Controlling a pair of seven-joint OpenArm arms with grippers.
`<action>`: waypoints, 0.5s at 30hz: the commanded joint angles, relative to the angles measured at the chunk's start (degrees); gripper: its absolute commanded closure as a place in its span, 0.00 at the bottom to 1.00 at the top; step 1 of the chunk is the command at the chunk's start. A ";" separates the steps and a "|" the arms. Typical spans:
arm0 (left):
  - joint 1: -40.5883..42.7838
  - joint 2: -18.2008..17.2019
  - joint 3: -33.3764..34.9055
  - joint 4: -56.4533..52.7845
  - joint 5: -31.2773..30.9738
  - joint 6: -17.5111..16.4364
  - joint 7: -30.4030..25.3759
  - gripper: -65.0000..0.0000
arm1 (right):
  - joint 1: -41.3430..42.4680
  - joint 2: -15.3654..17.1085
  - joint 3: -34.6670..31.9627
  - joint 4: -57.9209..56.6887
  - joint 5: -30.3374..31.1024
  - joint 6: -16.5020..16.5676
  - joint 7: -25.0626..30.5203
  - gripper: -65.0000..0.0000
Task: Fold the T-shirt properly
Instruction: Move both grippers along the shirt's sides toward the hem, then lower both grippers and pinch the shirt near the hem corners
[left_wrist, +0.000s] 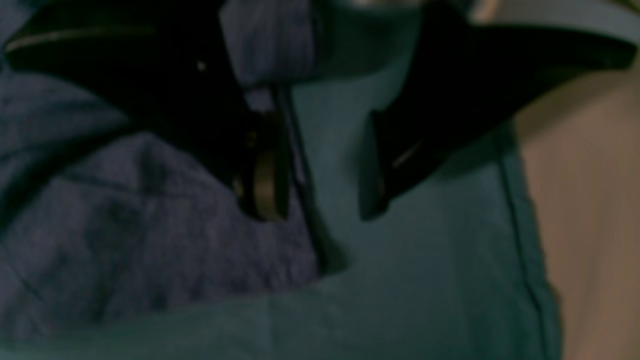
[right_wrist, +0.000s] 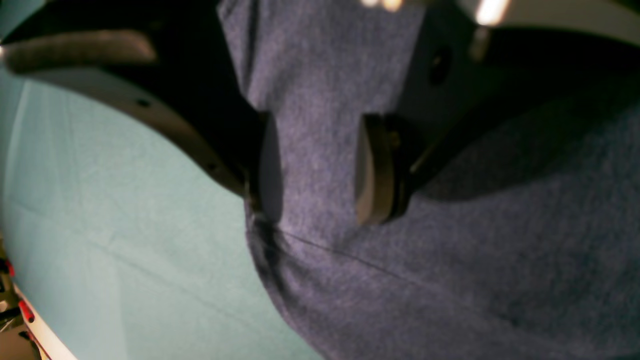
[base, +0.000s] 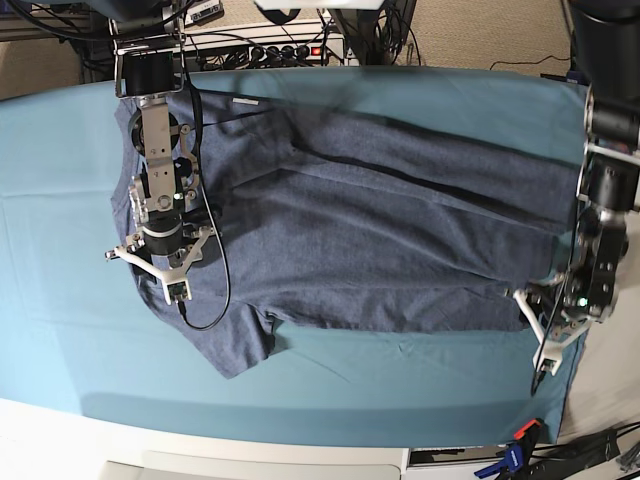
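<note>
The navy T-shirt (base: 380, 230) lies spread on the teal table cloth (base: 60, 200), one sleeve pointing to the front left. My right gripper (base: 172, 290) is above the shirt's left side. Its jaws are open, with flat navy fabric (right_wrist: 475, 260) showing between the pads (right_wrist: 372, 170) and a small pucker by the other fingertip. My left gripper (base: 540, 350) is low at the shirt's right end, also open. In the left wrist view one finger (left_wrist: 260, 170) is over the shirt (left_wrist: 125, 225), the other over bare cloth (left_wrist: 425, 250), and the shirt's edge runs between them.
The cloth's right edge (left_wrist: 520, 240) is close beside my left gripper. A black cable (base: 215, 290) loops from the right arm over the shirt. A power strip and cables (base: 270, 45) sit behind the table. A blue and orange clamp (base: 515, 455) grips the front right corner.
</note>
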 joint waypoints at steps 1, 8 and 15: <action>-3.56 0.07 -0.37 -1.36 -0.92 -0.24 -0.94 0.61 | 1.27 0.57 0.15 0.85 -0.70 -0.37 1.27 0.61; -8.37 5.29 -0.37 -11.39 -3.80 -1.81 -0.79 0.61 | 1.25 0.59 0.15 0.85 -0.70 -0.37 1.20 0.61; -7.23 7.37 -0.37 -11.54 -0.07 -1.79 -1.07 0.61 | 1.20 0.59 0.15 0.85 -0.70 -0.37 0.66 0.61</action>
